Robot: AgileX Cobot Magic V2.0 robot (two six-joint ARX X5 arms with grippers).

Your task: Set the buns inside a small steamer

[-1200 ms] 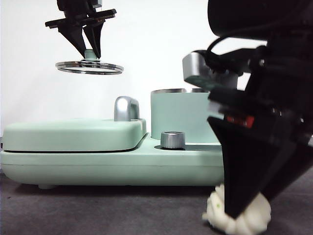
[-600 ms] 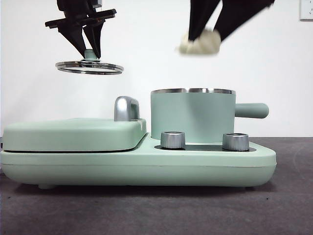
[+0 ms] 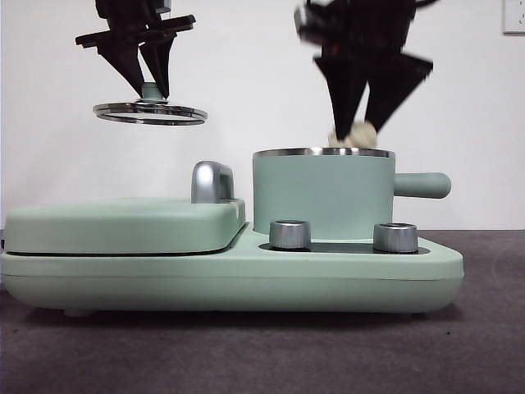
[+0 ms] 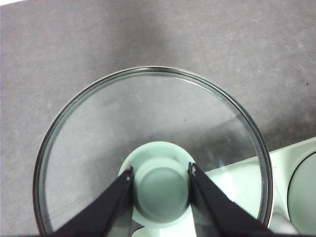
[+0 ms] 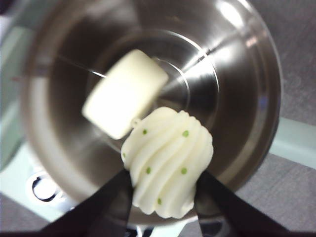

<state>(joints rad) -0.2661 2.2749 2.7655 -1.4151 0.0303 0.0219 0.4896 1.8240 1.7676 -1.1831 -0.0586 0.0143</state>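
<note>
Small steamer (image 3: pixel 322 193): mint-green cylindrical pot with a steel rim, seated on the right part of the mint-green appliance base (image 3: pixel 230 279), its stubby handle (image 3: pixel 422 185) pointing right. It is uncovered. The right wrist view looks down into its steel interior (image 5: pixel 237 74).

Contents: one smooth bun (image 5: pixel 124 93), a cream-white rounded block, lies tilted on the steamer's floor.

Right claw (image 3: pixel 363 115): positioned directly above the steamer's opening, jaws closed on the ridged bun (image 5: pixel 168 162), a shell-shaped piece with small green specks. In the front view this bun (image 3: pixel 354 136) shows just at the level of the steel rim, partly hidden behind it. It does not yet touch the smooth bun below.

Left claw (image 4: pixel 160 183): held high over the left side of the appliance, jaws clamped on the green knob (image 4: pixel 161 189) of the glass lid (image 4: pixel 148 128). The lid (image 3: pixel 149 112) hangs level in the air, well apart from the steamer.

Flat griddle section (image 3: pixel 123 226) with chrome handle (image 3: pixel 211 182): closed.

Two steel dials (image 3: pixel 289 234) stand on the base in front of the steamer. The appliance rests on a dark grey tabletop (image 3: pixel 246 353).
</note>
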